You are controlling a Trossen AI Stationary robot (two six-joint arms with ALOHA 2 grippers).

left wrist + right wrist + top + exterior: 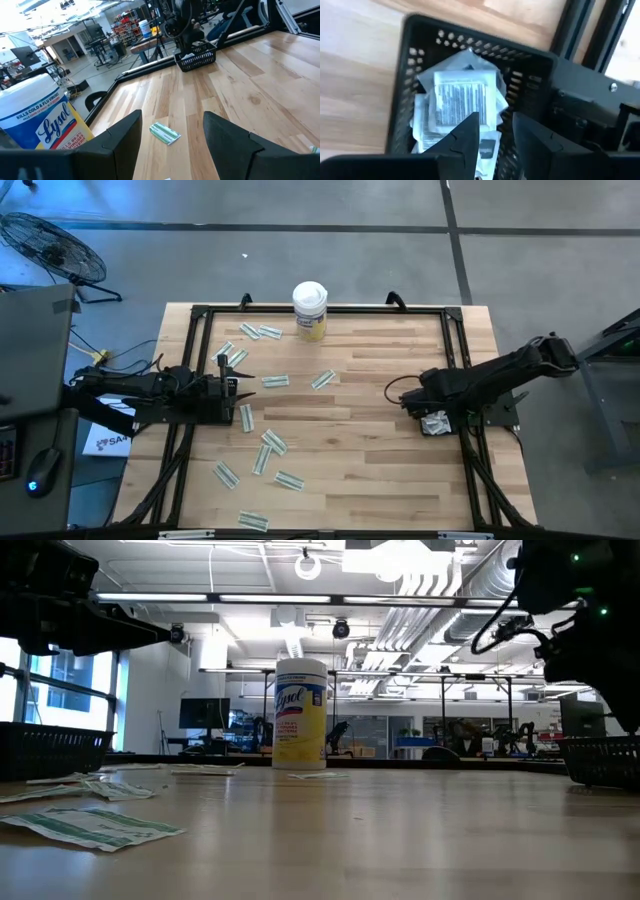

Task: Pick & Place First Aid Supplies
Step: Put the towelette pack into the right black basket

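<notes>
Several pale green-white strip packets (272, 442) lie flat on the wooden table, scattered over its left half; one (165, 133) lies just ahead of my left gripper. My left gripper (240, 385) rests level at the table's left side, open and empty (172, 142). My right gripper (432, 412) hangs over a small black basket (437, 423) at the table's right side, pointing down. Its fingers are open (496, 131), with nothing between them. White square packets (462, 102) are heaped in the basket (410, 75) right under the fingertips.
A white-lidded yellow-labelled canister (310, 310) stands upright at the table's far edge, near the middle (300, 712). A black frame (455, 330) runs round the table's edges. Bare wood lies between the packets and the basket (370, 440).
</notes>
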